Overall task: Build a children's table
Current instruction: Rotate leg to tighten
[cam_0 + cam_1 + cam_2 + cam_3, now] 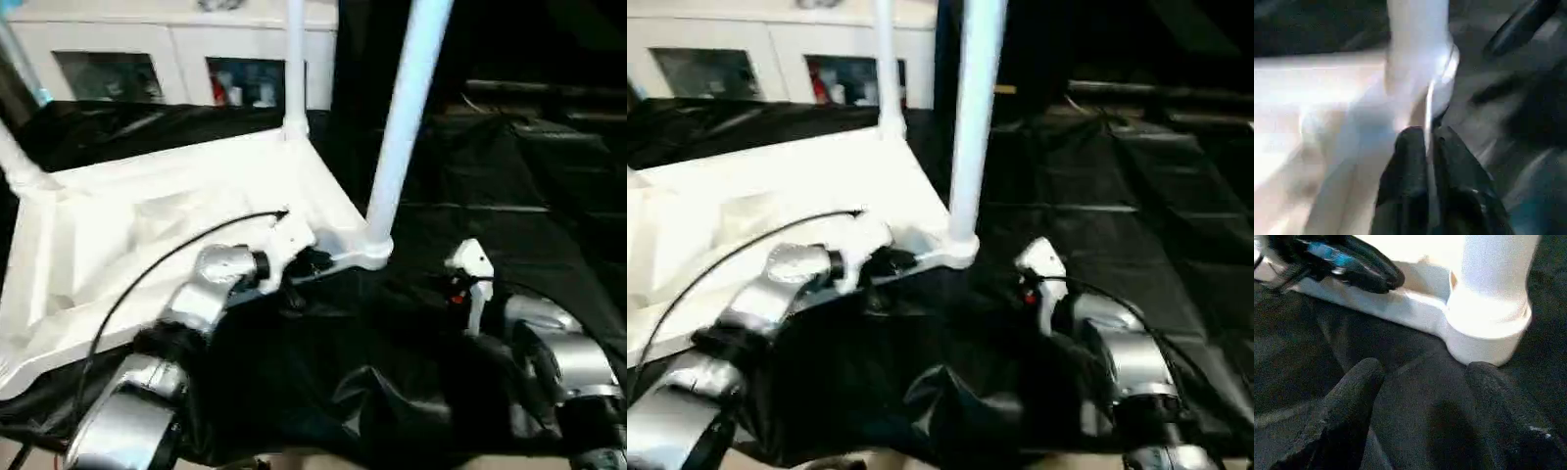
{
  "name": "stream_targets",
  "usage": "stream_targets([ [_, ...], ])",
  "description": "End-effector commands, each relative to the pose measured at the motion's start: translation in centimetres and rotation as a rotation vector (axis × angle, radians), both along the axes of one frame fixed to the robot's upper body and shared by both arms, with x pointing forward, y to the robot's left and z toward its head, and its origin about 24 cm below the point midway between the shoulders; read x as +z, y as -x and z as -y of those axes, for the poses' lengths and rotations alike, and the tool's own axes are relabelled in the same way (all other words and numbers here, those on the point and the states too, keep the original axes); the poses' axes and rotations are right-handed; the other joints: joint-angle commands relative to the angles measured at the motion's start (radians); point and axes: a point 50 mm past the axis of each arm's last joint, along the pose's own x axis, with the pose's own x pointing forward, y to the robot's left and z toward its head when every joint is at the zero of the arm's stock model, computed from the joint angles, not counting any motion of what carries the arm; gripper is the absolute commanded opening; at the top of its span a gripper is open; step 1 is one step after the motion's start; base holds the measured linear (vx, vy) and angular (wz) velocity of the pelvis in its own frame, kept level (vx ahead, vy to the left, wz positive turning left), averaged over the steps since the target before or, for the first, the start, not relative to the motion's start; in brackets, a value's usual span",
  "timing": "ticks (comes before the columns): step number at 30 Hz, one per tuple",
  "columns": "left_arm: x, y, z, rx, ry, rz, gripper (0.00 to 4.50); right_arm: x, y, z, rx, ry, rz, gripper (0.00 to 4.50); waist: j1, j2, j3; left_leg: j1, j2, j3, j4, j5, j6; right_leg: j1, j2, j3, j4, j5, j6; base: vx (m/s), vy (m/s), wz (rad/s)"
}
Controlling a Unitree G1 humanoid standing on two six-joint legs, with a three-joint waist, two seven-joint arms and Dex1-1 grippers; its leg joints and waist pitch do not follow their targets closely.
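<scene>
The tabletop [186, 211] lies upside down on a black cloth [392, 372] that covers the work surface, its ribbed underside facing up. Three white tube legs rise from its round corner sockets: the near leg [402, 117] stands in the corner socket [374, 250] nearest the robot's right side, a second leg [294, 64] stands at the far corner, and a third leg [20, 162] leans in at the left edge of the head view. Behind the tabletop stands a white cabinet [176, 59] with glass doors (not part of the assembly).

The left gripper [312, 262] rests at the near edge of the tabletop, just beside the occupied corner socket. In the left wrist view its two black fingers [1410, 171] are pressed together on the thin white rim [1431, 105] of the tabletop, which passes between them; the gripper is clamped on that rim. A black cable [147, 274] arcs over the silver left forearm [206, 294].

The right gripper [1422, 382] is over the black cloth, near the corner socket but apart from it. In the right wrist view its two black fingers [1352, 401] stand wide apart with only cloth between them; it holds nothing. The socket with the near leg seated in it shows just beyond the fingertips, and the left gripper shows further along the tabletop edge.
</scene>
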Motion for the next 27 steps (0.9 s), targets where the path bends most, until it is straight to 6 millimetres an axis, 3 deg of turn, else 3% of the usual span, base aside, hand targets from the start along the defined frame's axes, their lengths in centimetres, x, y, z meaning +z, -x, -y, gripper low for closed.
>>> stream_targets([
  [1, 1.5, 0.0, -0.5, 0.022, 0.032, 0.051, 0.59, 0.4, -0.4, -1.6, 0.018, -0.028, 0.028, 3.15, 0.004, -0.01, -0.067, 0.01, 0.082, -0.036, -0.052, -0.067, 0.12, 0.045, -0.1, 0.057, -0.059, 0.03, -0.275, 0.0, 0.0, 0.0],
  [3, 1.8, 0.2, -1.3, 0.049, 0.031, 0.054, 0.97, 0.6, -0.5, -2.4, 0.027, -0.052, 0.03, 3.15, 0.001, -0.015, -0.066, 0.011, 0.079, -0.035, -0.051, -0.06, 0.125, 0.045, -0.098, 0.057, -0.059, 0.043, -0.273, 0.0, 0.0, 0.0],
  [4, 1.9, 0.4, -1.8, 0.06, 0.026, 0.054, 0.97, 0.8, -0.6, -2.8, 0.033, -0.069, 0.031, 3.15, 0.002, -0.01, -0.067, 0.01, 0.081, -0.038, -0.052, -0.05, 0.123, 0.047, -0.102, 0.058, -0.054, 0.053, -0.274, 0.0, 0.0, 0.0],
  [6, 2.0, 0.5, -2.2, 0.072, 0.02, 0.054, 0.98, 0.9, -0.6, -3.2, 0.038, -0.08, 0.032, 3.15, 0.0, -0.011, -0.065, 0.012, 0.078, -0.035, -0.051, -0.05, 0.123, 0.043, -0.097, 0.058, -0.056, 0.042, -0.265, 0.0, 0.0, 0.0],
  [7, 2.7, 1.2, -3.8, 0.11, 0.029, 0.028, 0.98, 1.3, -0.9, -4.7, 0.059, -0.136, 0.031, 3.15, -0.001, -0.016, -0.067, 0.014, 0.084, -0.037, -0.053, -0.054, 0.111, 0.047, -0.103, 0.059, -0.049, 0.045, -0.274, 0.0, 0.0, 0.0],
  [8, 2.8, 1.8, -4.5, 0.121, 0.028, 0.005, 0.98, 1.4, -1.2, -5.5, 0.061, -0.147, 0.035, 3.15, -0.003, -0.014, -0.064, 0.008, 0.082, -0.039, -0.056, -0.05, 0.114, 0.046, -0.103, 0.058, -0.05, 0.039, -0.273, 0.0, 0.0, 0.0],
  [10, 2.9, 3.1, -5.5, 0.12, -0.002, -0.03, 0.98, 1.5, -1.5, -6.8, 0.064, -0.167, 0.043, 3.15, -0.013, -0.007, -0.063, 0.014, 0.081, -0.038, -0.056, -0.058, 0.097, 0.041, -0.098, 0.059, -0.051, 0.012, -0.272, 0.0, 0.0, 0.0],
  [11, 2.7, 3.8, -6.1, 0.122, -0.029, -0.05, 0.98, 1.5, -1.7, -7.4, 0.05, -0.168, 0.059, 3.15, -0.014, -0.014, -0.06, 0.013, 0.081, -0.037, -0.059, -0.061, 0.092, 0.039, -0.096, 0.06, -0.053, 0.0, -0.273, 0.0, 0.0, 0.0],
  [12, 2.6, 4.3, -6.5, 0.124, -0.046, -0.063, 0.98, 1.5, -1.9, -7.8, 0.04, -0.168, 0.07, 3.15, -0.015, -0.009, -0.058, 0.016, 0.079, -0.035, -0.06, -0.074, 0.08, 0.035, -0.094, 0.062, -0.055, -0.022, -0.268, 0.0, 0.0, 0.0],
  [15, 2.2, 6.2, -8.0, 0.146, -0.076, -0.135, 0.98, 1.3, -3.4, -9.2, -0.095, -0.178, 0.081, 3.15, -0.017, -0.002, -0.055, 0.022, 0.076, -0.033, -0.065, -0.101, 0.038, 0.03, -0.088, 0.065, -0.06, -0.061, -0.256, 0.0, 0.0, 0.0],
  [16, 2.1, 7.2, -8.5, 0.142, -0.079, -0.175, 0.98, 1.2, -3.7, -9.6, -0.136, -0.181, 0.076, 3.15, -0.016, 0.001, -0.057, 0.026, 0.08, -0.034, -0.065, -0.101, 0.015, 0.028, -0.094, 0.067, -0.053, -0.047, -0.265, 0.0, 0.0, 0.0],
  [17, 2.2, 7.8, -8.8, 0.139, -0.081, -0.205, 0.98, 1.1, -3.9, -9.8, -0.157, -0.183, 0.071, 3.15, -0.017, 0.001, -0.055, 0.021, 0.076, -0.034, -0.068, -0.11, 0.007, 0.032, -0.089, 0.065, -0.053, -0.054, -0.256, 0.0, 0.0, 0.0],
  [19, 2.1, 9.1, -9.6, 0.171, -0.121, -0.237, 0.98, 0.8, -4.4, -10.5, -0.218, -0.187, 0.064, 3.15, -0.018, 0.002, -0.053, 0.027, 0.073, -0.031, -0.069, -0.125, -0.002, 0.027, -0.084, 0.067, -0.057, -0.058, -0.249, 0.0, 0.0, 0.0],
  [22, 1.6, 9.6, -10.5, 0.249, -0.188, -0.231, 0.98, 0.6, -4.9, -11.2, -0.308, -0.214, 0.045, 3.15, -0.019, 0.001, -0.051, 0.027, 0.073, -0.031, -0.071, -0.154, -0.013, 0.027, -0.086, 0.07, -0.062, -0.083, -0.232, 0.0, 0.0, 0.0],
  [24, 1.2, 9.7, -10.9, 0.294, -0.217, -0.228, 0.98, 0.3, -5.2, -11.4, -0.373, -0.226, 0.019, 3.15, -0.021, -0.001, -0.049, 0.021, 0.071, -0.036, -0.075, -0.171, -0.023, 0.033, -0.088, 0.072, -0.064, -0.114, -0.214, 0.0, 0.0, 0.0],
  [27, 0.1, 9.8, -11.6, 0.37, -0.285, -0.239, 0.98, -0.8, -5.6, -11.3, -0.512, -0.197, -0.046, 3.15, -0.023, 0.001, -0.05, 0.027, 0.07, -0.035, -0.074, -0.188, -0.038, 0.028, -0.086, 0.073, -0.066, -0.135, -0.201, 0.0, 0.0, 0.0],
])
